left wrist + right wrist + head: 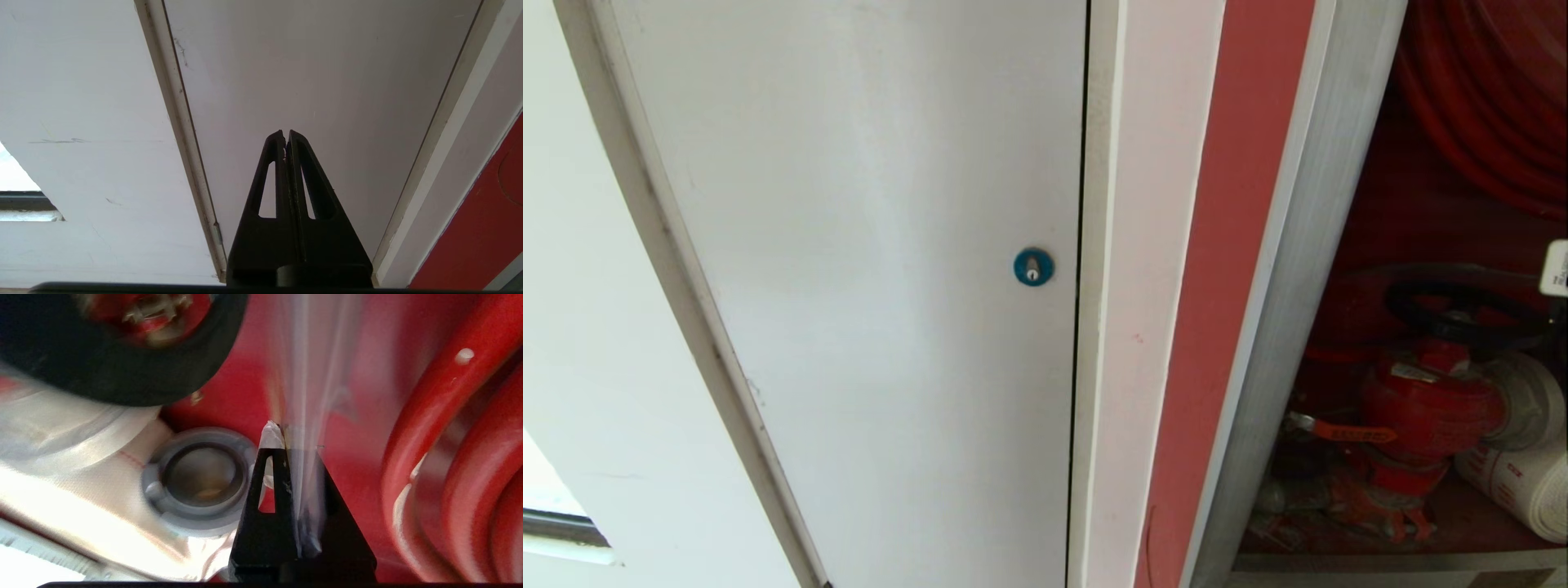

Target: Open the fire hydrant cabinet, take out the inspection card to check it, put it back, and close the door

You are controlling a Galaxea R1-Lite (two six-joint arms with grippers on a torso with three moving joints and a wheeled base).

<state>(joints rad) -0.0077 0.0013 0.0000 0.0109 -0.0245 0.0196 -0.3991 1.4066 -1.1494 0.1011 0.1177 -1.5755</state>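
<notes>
Right gripper (pixel 286 435): black fingers pressed together on the inspection card (pixel 310 375), a thin pale sheet seen edge-on and blurred, rising from between the fingers; its print cannot be read.
Card's place: inside the fire hydrant cabinet (pixel 1290 245), in front of the red back wall, between the grey round hose coupling (pixel 200 477) and the red coiled hose reel (pixel 457 449).
Left gripper (pixel 286 132): black fingers closed tip to tip with nothing between them, pointing at the plain white door (pixel 318 73).
White door: shut, with a round blue lock (pixel 1033 266) near its right edge.
Cabinet frame: silver aluminium upright beside a red strip, right of the white door.
Cabinet interior: open to view, with red hydrant valve (pixel 1429 408), black handwheel (pixel 1462 314) above it, and white rolled hose (pixel 1523 482) at the lower right.
</notes>
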